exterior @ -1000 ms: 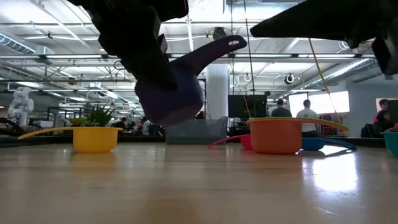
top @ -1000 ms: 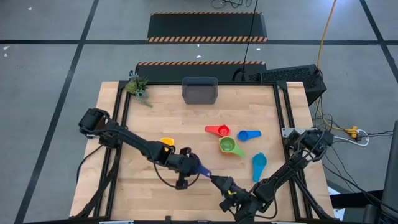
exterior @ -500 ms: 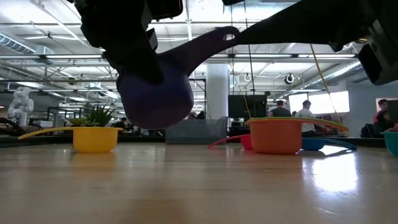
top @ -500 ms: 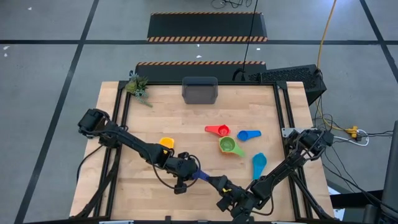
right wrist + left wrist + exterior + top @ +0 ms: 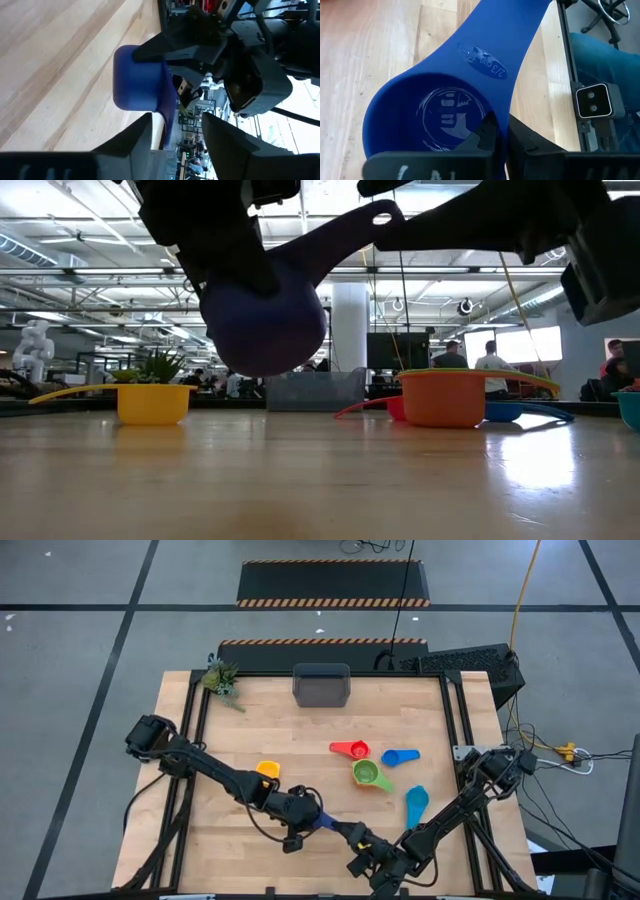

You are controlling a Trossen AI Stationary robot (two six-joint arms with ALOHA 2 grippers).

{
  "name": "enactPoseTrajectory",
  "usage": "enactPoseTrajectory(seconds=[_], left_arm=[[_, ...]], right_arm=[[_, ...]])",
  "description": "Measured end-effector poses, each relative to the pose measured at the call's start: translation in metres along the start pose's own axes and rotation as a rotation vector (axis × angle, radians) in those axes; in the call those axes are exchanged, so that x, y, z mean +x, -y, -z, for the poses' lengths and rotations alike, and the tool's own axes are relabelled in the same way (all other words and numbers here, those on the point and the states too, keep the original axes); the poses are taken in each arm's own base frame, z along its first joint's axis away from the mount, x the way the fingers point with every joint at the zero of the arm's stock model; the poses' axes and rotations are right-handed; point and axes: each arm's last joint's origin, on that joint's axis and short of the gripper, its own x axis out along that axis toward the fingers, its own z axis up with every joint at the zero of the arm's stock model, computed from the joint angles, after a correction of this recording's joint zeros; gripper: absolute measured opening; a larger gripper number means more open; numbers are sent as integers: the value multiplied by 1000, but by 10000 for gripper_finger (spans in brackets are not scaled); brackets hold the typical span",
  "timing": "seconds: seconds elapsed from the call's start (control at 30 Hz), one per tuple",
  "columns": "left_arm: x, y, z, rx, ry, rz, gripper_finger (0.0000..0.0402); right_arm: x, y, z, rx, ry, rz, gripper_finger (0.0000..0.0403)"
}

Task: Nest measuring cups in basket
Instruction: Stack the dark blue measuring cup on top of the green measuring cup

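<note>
Low view: near the table's front edge, about 6 o'clock, the left gripper (image 5: 300,818) pinches the dark blue cup (image 5: 265,320) by its bowl rim, lifted off the wood. The right gripper (image 5: 358,840) has its fingers part-spread around the handle tip; whether they grip, I cannot tell. The cup looks light, stiff, slick plastic; the flat handle is the sensible hold. It reads "2/3 cup". The basket (image 5: 321,686) sits at 12 o'clock.

From above, the dark blue cup (image 5: 322,822) is mostly hidden under the left gripper (image 5: 305,817); its handle tip runs off the left wrist view.
</note>
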Motion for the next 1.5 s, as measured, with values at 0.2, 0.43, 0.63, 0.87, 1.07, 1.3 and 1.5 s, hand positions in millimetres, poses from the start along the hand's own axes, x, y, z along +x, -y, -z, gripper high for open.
enactPoseTrajectory(seconds=[0.2, 0.43, 0.63, 0.87, 1.07, 1.3, 1.5], left_arm=[[0, 2, -2, 3, 21, 13, 8], [0, 3, -1, 7, 18, 15, 17], [0, 3, -1, 23, 21, 14, 11], [0, 3, -5, 22, 89, -41, 90], [-3, 1, -6, 25, 91, -54, 183], [-33, 7, -19, 6, 212, -99, 233], [-59, 23, -16, 47, 305, -207, 222]], right_arm=[[0, 0, 0, -2, 0, 0, 102], [-1, 0, 0, -4, 3, -1, 44], [-2, -1, -1, -5, 5, 0, 4], [-2, -1, -1, -20, 5, 0, 2], [-5, -1, -2, -14, 11, 4, 1], [-10, 1, -3, -15, -14, 39, 1], [-20, 8, -1, -15, -32, 70, 0]])
